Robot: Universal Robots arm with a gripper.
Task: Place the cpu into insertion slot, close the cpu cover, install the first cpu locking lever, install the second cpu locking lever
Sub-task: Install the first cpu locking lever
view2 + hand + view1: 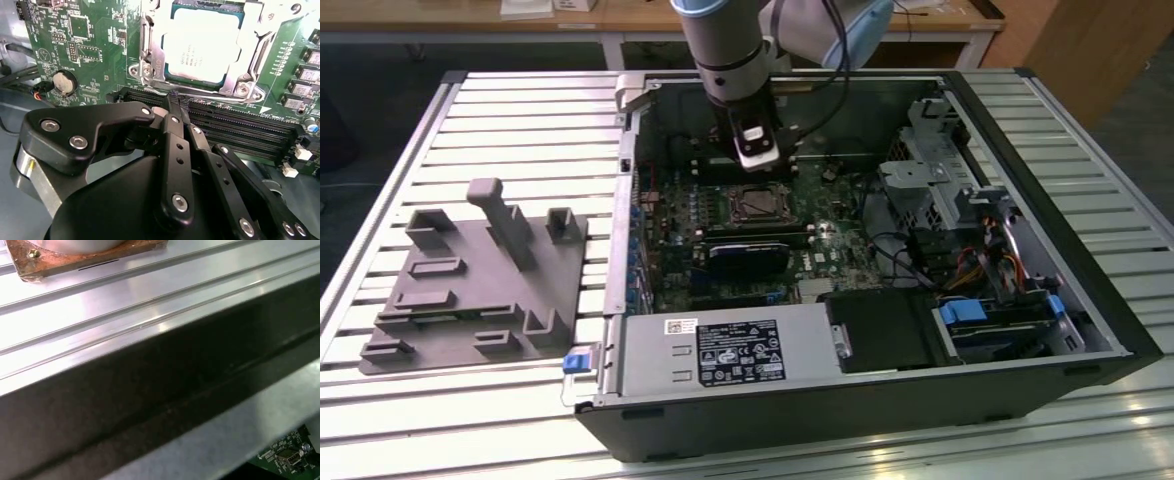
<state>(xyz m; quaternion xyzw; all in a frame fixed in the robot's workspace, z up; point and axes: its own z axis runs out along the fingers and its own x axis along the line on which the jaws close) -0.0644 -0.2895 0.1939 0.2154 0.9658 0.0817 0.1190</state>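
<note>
Slatted aluminium worktop (480, 120), wooden desks (480, 15) beyond its far edge.

Second wrist view, nearest first:
- Gripper (175, 102), black fingers (172, 150) drawn together at the tips, nothing visible between them.
- Tips poised over the long black memory slots (240, 130), just beside the socket.
- Beyond the memory slots, the insertion slot (197, 81), its dark rim showing around the cpu (202, 45).
- Chip seated in the slot, pale metal face up.
- Cpu cover (152, 55) lying flat down over it, silvery frame around the chip, face showing through the window.
- Thin metal lever (144, 35) running along the cover's side; latched or not, cannot tell.
- Off to one side on the green motherboard (100, 30), a round coin cell (62, 84).

Exterior view, from the worktop's near edge:
- Open computer case (854, 425) lying on its side, labelled power supply (720, 355) against its near wall.
- On the exterior view's left, apart from the case, a grey moulded fixture (474, 280) with upright posts.
- Deeper in the case, the board lying flat, a long black card (747, 258) across it.
- Just past the card, the square socket.
- Past the socket, toward the case's far wall, the gripper pointing down, close above the board, on the grey arm (727, 50).
</note>
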